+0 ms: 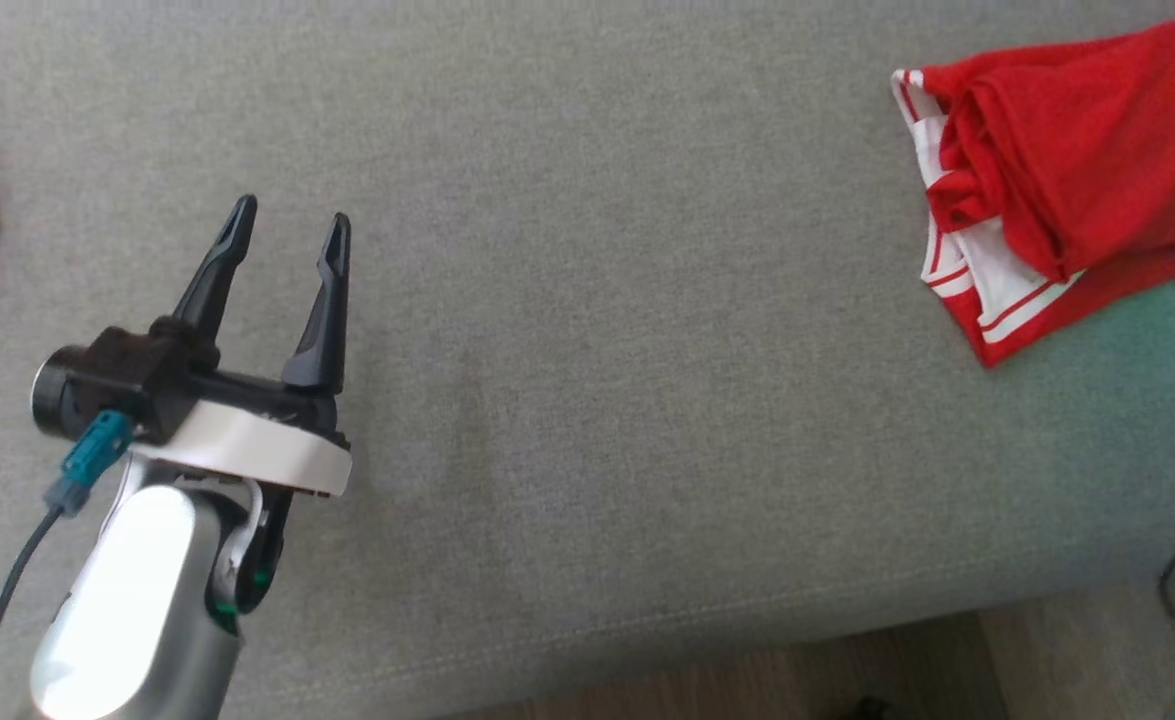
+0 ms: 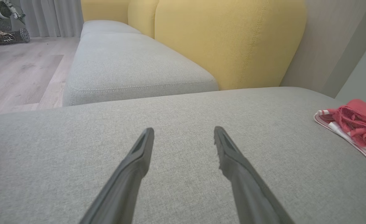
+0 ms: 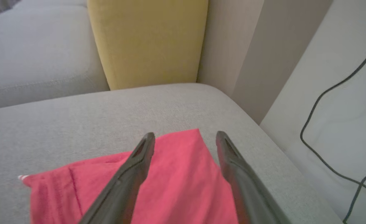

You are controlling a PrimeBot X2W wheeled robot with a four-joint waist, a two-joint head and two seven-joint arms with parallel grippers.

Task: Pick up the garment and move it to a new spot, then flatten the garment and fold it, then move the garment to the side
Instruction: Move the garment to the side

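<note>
Soft, even daylight; shadows are faint. Glare whitens the forearm [image 1: 117,590] just behind the left pincer [image 1: 290,214]. Around the right pincer [image 3: 185,134] the picture is blurred, its fingers [image 3: 133,168] and the garment [image 3: 176,180] beneath them smeared and washed pale.

**Three cameras on one grey sofa seat**

The head camera looks steeply down on the seat cushion [image 1: 647,300], with the left tool [image 1: 292,214] below and the red garment [image 1: 1077,150] well apart to that tool's right. The left wrist camera sits low behind its tool and faces along the fingers toward the yellow backrest [image 2: 226,40], sharing the cushion and garment with the head view. The right wrist camera looks past the right tool [image 3: 186,134], close above the garment, toward the same backrest.
</note>
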